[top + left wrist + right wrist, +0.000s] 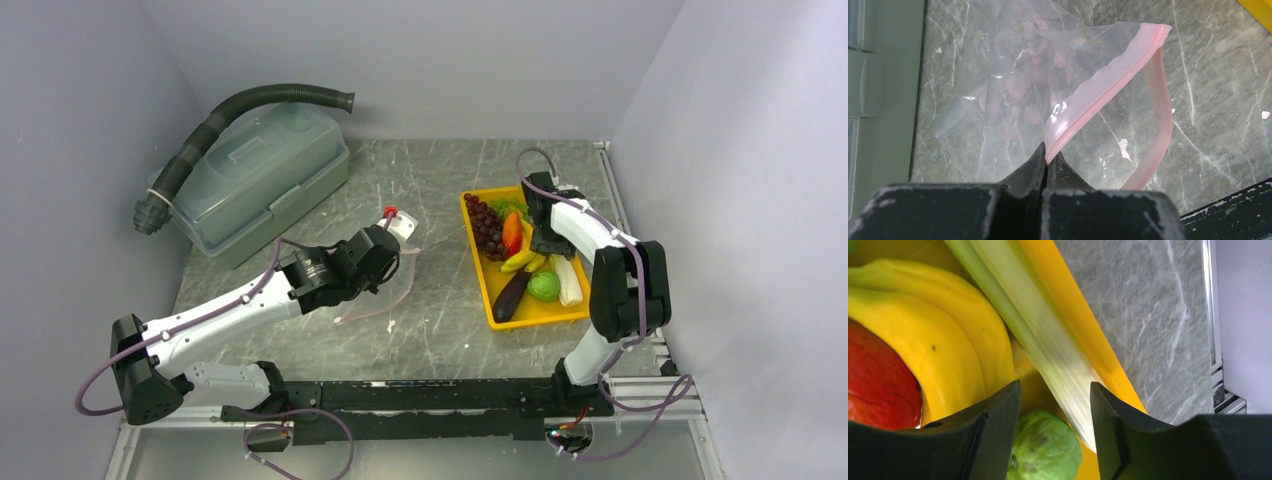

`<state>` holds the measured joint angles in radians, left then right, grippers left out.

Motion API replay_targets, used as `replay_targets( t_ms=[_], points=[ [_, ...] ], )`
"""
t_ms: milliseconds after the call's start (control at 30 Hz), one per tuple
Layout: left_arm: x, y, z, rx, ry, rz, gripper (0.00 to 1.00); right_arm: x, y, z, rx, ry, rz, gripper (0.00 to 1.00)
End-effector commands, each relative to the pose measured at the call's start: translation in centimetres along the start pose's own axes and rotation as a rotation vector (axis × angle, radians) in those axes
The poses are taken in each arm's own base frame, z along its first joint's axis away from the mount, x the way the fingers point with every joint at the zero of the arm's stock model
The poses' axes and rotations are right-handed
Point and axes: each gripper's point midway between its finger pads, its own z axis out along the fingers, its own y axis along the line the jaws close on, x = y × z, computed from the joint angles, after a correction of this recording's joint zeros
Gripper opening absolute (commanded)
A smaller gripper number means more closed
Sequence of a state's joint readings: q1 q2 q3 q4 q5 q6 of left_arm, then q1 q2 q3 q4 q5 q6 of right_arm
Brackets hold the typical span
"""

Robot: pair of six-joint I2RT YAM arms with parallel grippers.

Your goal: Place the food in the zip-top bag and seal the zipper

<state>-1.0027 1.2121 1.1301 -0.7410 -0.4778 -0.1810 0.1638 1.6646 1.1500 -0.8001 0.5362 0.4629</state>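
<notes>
Grey marble table: left gripper clamps the zipper of the floppy bag; right gripper, jaws apart, straddles celery, probably stiff and light; grip mid-stalk.

In the overhead view we see soft, even light from above. The desk is bright with a mild sheen, and the arms throw only faint shadows on it. In the left wrist view small white glare spots sit on the zip-top bag and its zipper, and the dark left hand at the bottom edge is out of focus. In the right wrist view the bananas and the celery have strong colours, while the fingers of the right hand, close to the lens, look soft.
</notes>
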Motion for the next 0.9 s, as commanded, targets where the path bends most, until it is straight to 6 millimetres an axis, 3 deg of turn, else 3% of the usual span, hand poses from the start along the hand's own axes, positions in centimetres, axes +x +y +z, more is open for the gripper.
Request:
replay_targets(
  t_ms=[0, 300, 500, 867],
  points=[
    [-0.6, 0.4, -0.1, -0.015, -0.032, -0.022, 0.00, -2.6, 0.2, 0.5, 0.026, -0.071, 0.014, 0.56],
    [-0.4, 0.4, 0.1, -0.023, -0.023, -0.014, 0.00, -2.0, 0.9, 2.7, 0.059, -0.054, -0.016, 0.55],
    [-0.3, 0.5, 0.2, -0.032, -0.018, -0.009, 0.00, -0.7, 1.1, 4.0, 0.073, -0.026, -0.029, 0.64],
    [0.0, 0.5, 0.5, -0.041, -0.003, -0.002, 0.00, 2.1, 2.9, 5.9, 0.013, 0.061, -0.064, 0.61]
  ],
)
